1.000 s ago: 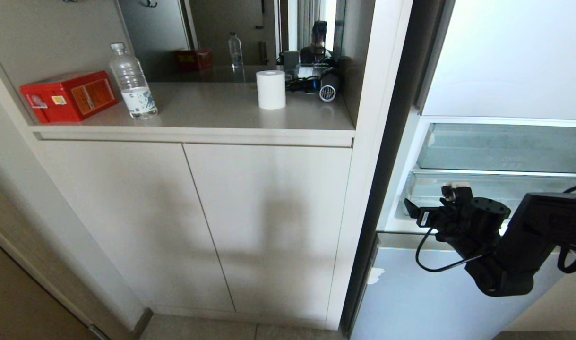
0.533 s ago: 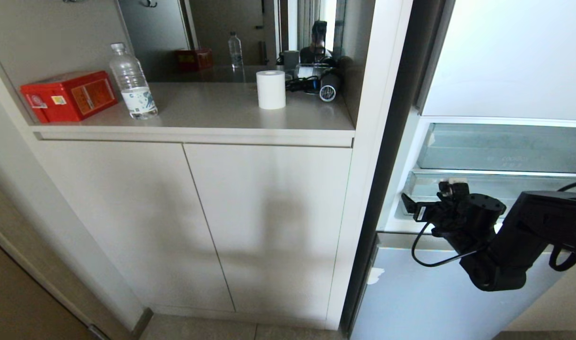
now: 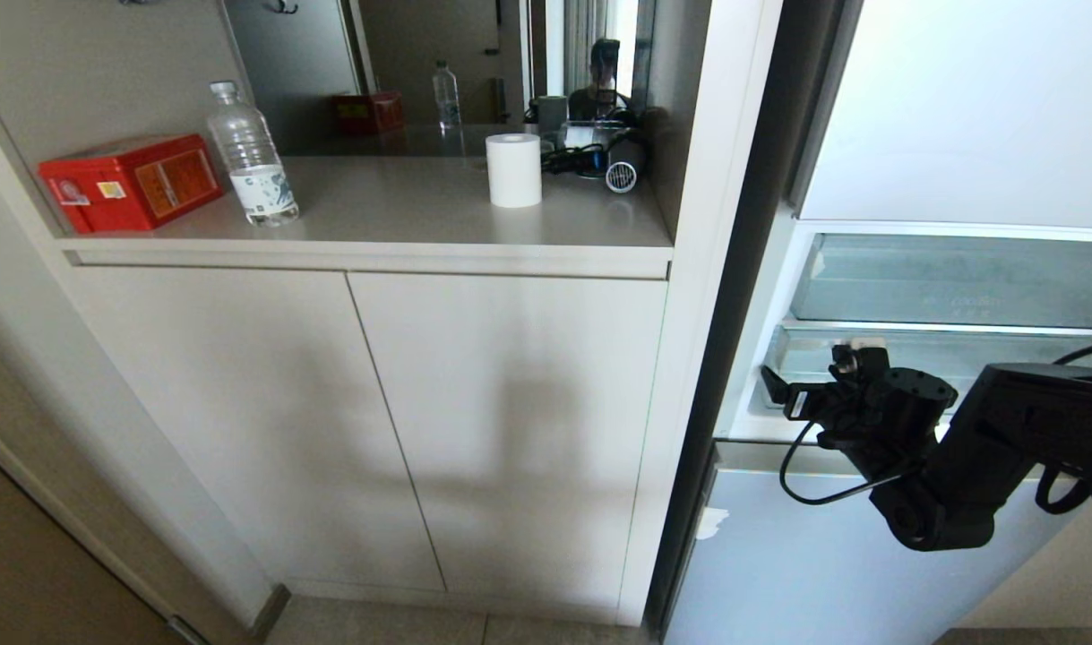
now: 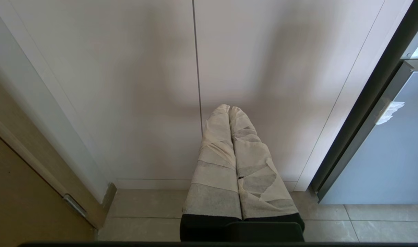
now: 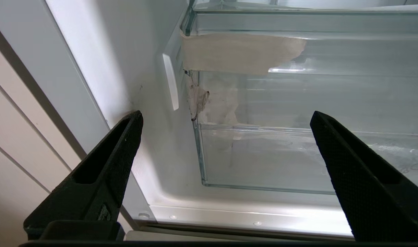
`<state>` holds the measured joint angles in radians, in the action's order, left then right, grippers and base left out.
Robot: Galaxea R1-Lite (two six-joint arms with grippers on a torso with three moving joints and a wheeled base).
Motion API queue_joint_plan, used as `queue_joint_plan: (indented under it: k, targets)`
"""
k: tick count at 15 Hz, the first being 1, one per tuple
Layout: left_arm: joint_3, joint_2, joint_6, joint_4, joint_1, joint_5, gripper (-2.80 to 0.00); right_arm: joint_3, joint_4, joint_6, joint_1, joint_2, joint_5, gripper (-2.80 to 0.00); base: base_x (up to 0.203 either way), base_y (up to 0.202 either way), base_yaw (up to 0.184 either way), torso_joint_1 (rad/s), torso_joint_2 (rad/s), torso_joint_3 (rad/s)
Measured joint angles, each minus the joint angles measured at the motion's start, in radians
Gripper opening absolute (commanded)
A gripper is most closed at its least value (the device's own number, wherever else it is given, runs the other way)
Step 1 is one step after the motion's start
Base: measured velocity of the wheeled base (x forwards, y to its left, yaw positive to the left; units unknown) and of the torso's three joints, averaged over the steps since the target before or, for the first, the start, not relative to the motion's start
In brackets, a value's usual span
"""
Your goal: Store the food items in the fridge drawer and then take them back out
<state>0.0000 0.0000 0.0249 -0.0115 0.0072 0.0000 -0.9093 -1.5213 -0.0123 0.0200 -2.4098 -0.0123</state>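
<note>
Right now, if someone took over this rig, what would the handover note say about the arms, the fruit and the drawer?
Right gripper: fingers open wide, empty, held in front of the open fridge, facing the clear fridge drawer.
Left gripper: shut, empty, parked low in front of the cabinet doors.
Food items: not in any view. The visible part of the drawer holds no fruit.
Done: cannot tell from these views whether storing has happened.
Left: locate both fruits before moving. The shelf holds only a red box, a water bottle, a paper roll, a hair dryer, black cables and other small items.
</note>
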Motion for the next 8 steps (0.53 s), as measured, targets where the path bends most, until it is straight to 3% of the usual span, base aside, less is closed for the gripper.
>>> queue_joint_plan:
  k: [8]
  targets:
    - [0.0,0.0,0.0,0.0,0.0,0.0,-2.8,-0.035,0.001,-0.027,-0.002,-0.008,-0.001,0.0,0.0,0.0,0.0,0.0,0.0,0.0]
